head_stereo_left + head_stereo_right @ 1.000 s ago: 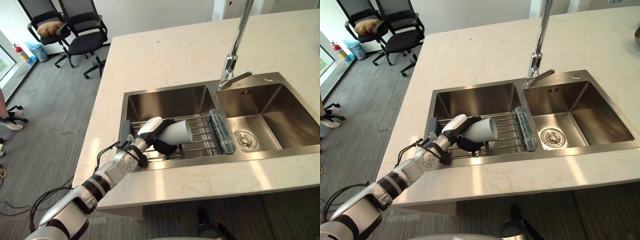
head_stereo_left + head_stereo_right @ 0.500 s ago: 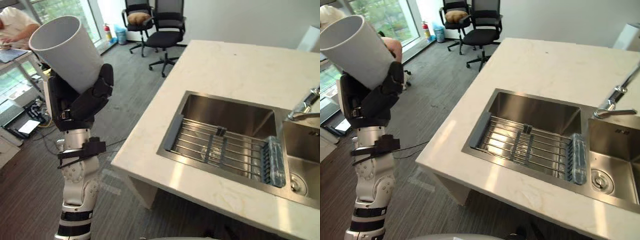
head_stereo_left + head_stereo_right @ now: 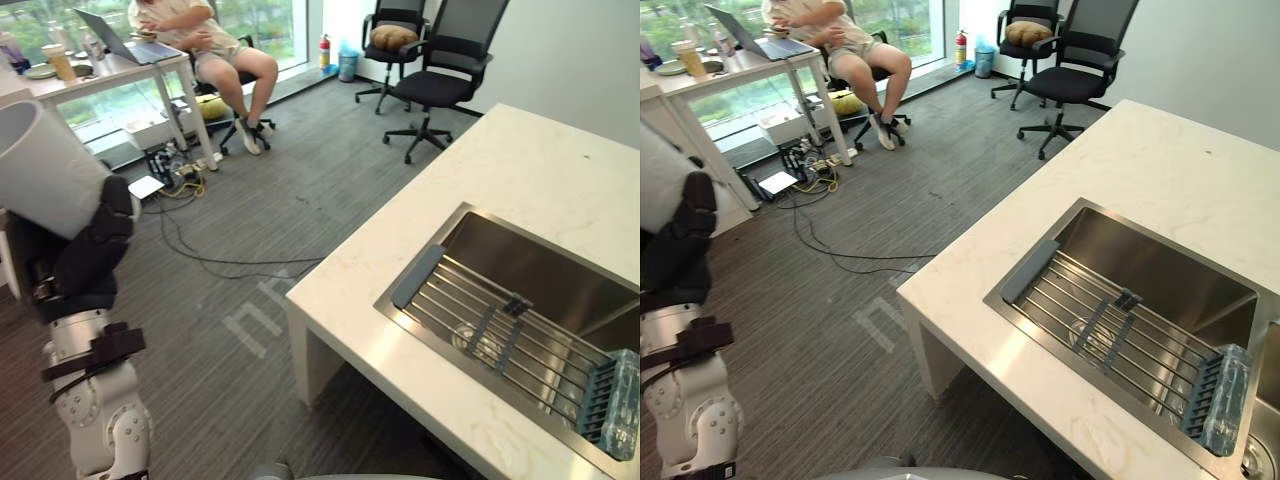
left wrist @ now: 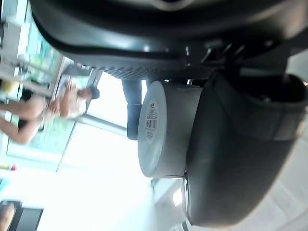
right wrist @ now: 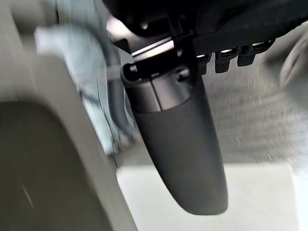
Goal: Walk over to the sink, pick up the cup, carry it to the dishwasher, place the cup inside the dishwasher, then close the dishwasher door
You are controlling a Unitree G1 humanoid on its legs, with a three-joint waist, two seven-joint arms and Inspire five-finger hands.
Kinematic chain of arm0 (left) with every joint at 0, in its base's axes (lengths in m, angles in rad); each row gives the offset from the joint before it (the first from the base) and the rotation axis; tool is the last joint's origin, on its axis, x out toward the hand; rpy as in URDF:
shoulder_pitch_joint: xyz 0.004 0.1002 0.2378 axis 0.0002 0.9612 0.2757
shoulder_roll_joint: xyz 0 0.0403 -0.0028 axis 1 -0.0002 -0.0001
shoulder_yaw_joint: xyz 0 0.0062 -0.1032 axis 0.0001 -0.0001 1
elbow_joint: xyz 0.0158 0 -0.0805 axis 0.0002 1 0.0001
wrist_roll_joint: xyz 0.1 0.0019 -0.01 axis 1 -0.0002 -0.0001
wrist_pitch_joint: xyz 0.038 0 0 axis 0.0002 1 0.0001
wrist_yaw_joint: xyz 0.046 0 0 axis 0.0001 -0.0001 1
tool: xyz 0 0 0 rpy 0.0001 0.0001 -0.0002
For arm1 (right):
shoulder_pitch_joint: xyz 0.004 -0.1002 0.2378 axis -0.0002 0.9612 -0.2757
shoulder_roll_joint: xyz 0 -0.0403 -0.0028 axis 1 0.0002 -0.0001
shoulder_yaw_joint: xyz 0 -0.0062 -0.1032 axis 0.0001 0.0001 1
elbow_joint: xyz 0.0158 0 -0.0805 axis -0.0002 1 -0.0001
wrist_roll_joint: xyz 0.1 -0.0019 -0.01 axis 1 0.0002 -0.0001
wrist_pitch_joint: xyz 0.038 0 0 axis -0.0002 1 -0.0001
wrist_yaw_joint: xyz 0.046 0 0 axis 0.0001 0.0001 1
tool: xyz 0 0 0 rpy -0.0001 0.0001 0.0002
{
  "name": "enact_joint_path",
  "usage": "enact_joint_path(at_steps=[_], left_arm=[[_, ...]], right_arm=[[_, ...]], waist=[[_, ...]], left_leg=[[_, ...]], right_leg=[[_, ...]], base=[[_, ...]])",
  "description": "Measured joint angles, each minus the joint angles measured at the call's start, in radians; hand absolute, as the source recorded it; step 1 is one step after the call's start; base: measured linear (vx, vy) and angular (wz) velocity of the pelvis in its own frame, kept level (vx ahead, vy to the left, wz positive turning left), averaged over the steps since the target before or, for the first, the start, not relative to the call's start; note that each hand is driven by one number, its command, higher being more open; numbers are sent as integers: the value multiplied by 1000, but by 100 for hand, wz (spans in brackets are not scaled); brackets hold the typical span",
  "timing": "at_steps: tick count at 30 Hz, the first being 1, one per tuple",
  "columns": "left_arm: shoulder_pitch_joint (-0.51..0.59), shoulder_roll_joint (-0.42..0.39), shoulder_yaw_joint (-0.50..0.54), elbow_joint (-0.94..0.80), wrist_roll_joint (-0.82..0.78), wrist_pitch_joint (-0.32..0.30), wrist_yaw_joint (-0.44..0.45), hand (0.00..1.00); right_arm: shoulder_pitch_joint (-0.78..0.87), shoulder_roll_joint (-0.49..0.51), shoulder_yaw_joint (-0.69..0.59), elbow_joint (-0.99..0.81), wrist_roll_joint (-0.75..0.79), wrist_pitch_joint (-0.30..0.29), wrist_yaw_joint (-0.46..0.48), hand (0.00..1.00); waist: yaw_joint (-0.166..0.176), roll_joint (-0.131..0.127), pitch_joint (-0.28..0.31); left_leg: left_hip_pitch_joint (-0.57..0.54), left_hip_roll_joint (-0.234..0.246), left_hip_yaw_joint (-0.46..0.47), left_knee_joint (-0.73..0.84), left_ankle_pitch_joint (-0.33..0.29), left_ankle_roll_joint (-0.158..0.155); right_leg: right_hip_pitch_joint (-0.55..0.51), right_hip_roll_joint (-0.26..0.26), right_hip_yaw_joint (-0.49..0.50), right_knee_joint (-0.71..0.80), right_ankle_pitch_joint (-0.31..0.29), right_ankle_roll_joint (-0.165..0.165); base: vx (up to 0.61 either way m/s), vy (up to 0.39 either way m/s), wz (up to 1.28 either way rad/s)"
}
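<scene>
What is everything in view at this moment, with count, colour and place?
cup: one, white, raised at far left
counter: one, pale marble, right side
sink: one, steel, set in the counter
rack: one, wire with a grey end, across the sink
office chairs: two, black, by the far wall
fire extinguisher: one, red, beside the chairs
desk: one, white, by the window
laptop: one, grey, on the desk
person: one, seated at the desk
left hand: dark, curled round the cup
right hand: dark, above grey floor
</scene>
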Motion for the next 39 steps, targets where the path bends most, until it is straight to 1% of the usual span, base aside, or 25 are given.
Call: enact_joint_path(at_steps=[1, 2, 4, 6, 7, 8, 10, 12, 13, 14, 15, 16, 17, 18, 19, 22, 24, 28, 30, 33, 34, 35, 36, 38, 39], left_arm=[[2, 0, 6, 0, -5, 0, 2, 0], [9, -13, 3, 6, -12, 2, 7, 0], [53, -8, -8, 5, -13, 4, -6, 0], [81, 6, -8, 8, -14, 17, -33, 0], [84, 32, -8, 29, -26, 29, -62, 0], [81, 61, -8, 67, -48, 39, -94, 0], [77, 76, -16, 98, -61, 47, -123, 0], [75, 73, -50, 101, -66, 56, -177, 0], [69, 72, -79, 101, -66, 56, -210, 0], [63, 73, -101, 100, -66, 55, -221, 0], [19, 68, -147, 114, -63, 52, -230, 0], [-32, 45, -174, 124, -46, 64, -225, 0], [-58, 22, -187, 130, -41, 70, -224, 0], [-69, -17, -218, 129, -28, 90, -204, 0], [-58, -30, -231, 128, -11, 109, -184, 0], [-26, -72, -267, 108, 43, 167, -106, 0], [1, -81, -298, 95, 70, 205, -71, 0], [87, -84, -393, 94, 181, 251, -12, 0], [131, -101, -417, 92, 193, 253, 22, 0], [133, -131, -425, 60, 211, 254, 18, 0], [132, -126, -429, 44, 212, 254, 9, 0], [129, -118, -443, 27, 221, 245, -9, 0], [119, -101, -489, 24, 249, 209, -42, 0], [108, -86, -527, 36, 271, 188, -62, 0], [105, -83, -547, 50, 277, 173, -71, 0]], right_arm=[[-15, -6, 11, 0, -1, 1, 2, 100], [-45, -28, 35, -1, -1, 7, 4, 100], [-61, -55, 81, -4, -1, 24, 16, 100], [-59, -61, 94, 0, -1, 30, 22, 100], [-60, -67, 95, 25, 0, 40, 20, 100], [-65, -75, 96, 47, 0, 53, 12, 100], [-77, -87, 96, 55, 2, 57, 1, 100], [-71, -117, 79, 62, 0, 69, -22, 100], [-49, -130, 54, 58, -2, 69, -28, 100], [-33, -140, 33, 43, -4, 66, -28, 100], [-26, -154, -9, 37, -16, 52, -28, 100], [-30, -145, -40, 39, -20, 51, -29, 100], [-19, -129, -61, 45, -21, 48, -28, 100], [2, -112, -103, 65, -31, 31, -32, 100], [16, -110, -122, 87, -47, 38, -35, 100], [45, -101, -129, 138, -58, 43, -37, 100], [39, -107, -110, 139, -83, 43, -34, 100], [36, -123, -10, 134, -98, 45, -33, 100], [-10, -138, 47, 136, -105, 61, -52, 100], [-62, -154, 95, 142, -119, 94, -58, 100], [-66, -155, 100, 140, -117, 95, -54, 100], [-66, -156, 99, 133, -115, 94, -50, 100], [-58, -156, 99, 136, -104, 90, -44, 100], [-54, -148, 97, 143, -78, 89, -31, 100], [-55, -143, 97, 148, -78, 84, -22, 100]], waist=[[7, 4, 9], [10, 42, 35], [11, 79, 52], [9, 94, 58], [9, 92, 57], [5, 72, 59], [-9, 81, 64], [-34, 68, 76], [-42, 84, 65], [-43, 106, 54], [-72, 125, 63], [-100, 114, 59], [-129, 106, 58], [-129, 119, 48], [-129, 117, 50], [-128, 125, 46], [-122, 120, 48], [-119, 98, 36], [-94, 93, 34], [-91, 51, 59], [-94, 41, 65], [-96, 28, 73], [-98, 25, 74], [-114, 20, 71], [-118, 19, 71]], left_leg=[[-11, 1, -6, 14, 0, -4], [-24, 12, -39, 44, 1, -16], [-29, 24, -62, 42, 19, -26], [-30, 46, -31, 18, 32, -10], [-24, 73, 39, -30, 31, -2], [-26, 94, 134, -70, 18, 28], [-63, 123, 245, -53, 12, 54], [-66, 147, 375, 39, 32, 88], [-49, 189, 449, 128, 59, 150], [-46, 216, 492, 174, 151, 217], [-81, 189, 564, 174, 175, 216], [-85, 106, 525, -9, 290, 204], [-78, 64, 510, -88, 293, 226], [-50, 83, 585, -52, 201, 243], [8, 92, 618, -37, 145, 168], [88, 75, 613, -122, 115, 53], [77, 59, 603, -133, 102, 37], [73, -5, 493, -224, 125, 77], [84, -35, 465, -270, 150, 75], [94, -73, 352, -200, 109, 91], [94, -76, 320, -170, 93, 94], [93, -76, 268, -131, 71, 98], [83, -63, 163, -84, 36, 114], [69, -62, 44, -61, 3, 138], [70, -65, -1, -63, -4, 142]], right_leg=[[15, 4, -10, -24, -14, -4], [45, 24, -39, -35, -21, -4], [62, 36, -85, -1, -50, -27], [68, 33, -133, 30, -68, -43], [64, 26, -171, 37, -65, -50], [51, 1, -209, 34, -50, -66], [25, -32, -255, 41, -37, -79], [12, -102, -309, 59, -21, -80], [8, -141, -339, 94, -20, -79], [-1, -148, -355, 136, -23, -76], [-37, -170, -354, 211, -63, -72], [-54, -96, -373, 141, -81, -111], [-49, -83, -400, 82, -68, -151], [-22, -95, -501, 51, -33, -133], [0, -117, -554, 49, -24, -121], [49, -147, -682, 45, -19, -113], [81, -144, -740, 24, -7, -84], [111, -94, -720, -69, 45, -67], [132, -93, -734, -94, 88, -53], [164, -194, -667, 117, 98, -56], [157, -218, -607, 194, 112, -78], [117, -229, -476, 301, 162, -140], [27, -181, -211, 443, 184, -155], [-27, -71, -29, 430, 34, -106], [-45, -40, 19, 363, 11, -82]], base=[[-178, -157, 51], [-239, -160, 59], [-324, -158, 78], [-225, -131, 80], [-160, -120, 95], [-192, -58, 104], [-140, 36, 81], [-72, 60, 93], [-42, 60, 88], [-86, 102, 120], [-146, 14, 175], [-203, -30, 222], [-199, -85, 238], [-148, -42, 202], [-104, 23, 169], [15, 93, 134], [-11, 129, 97], [-28, 143, 106], [75, 93, 55], [128, 60, 108], [117, 78, 128], [142, 20, 180], [114, -7, 190], [101, -58, 198], [110, -78, 177]])
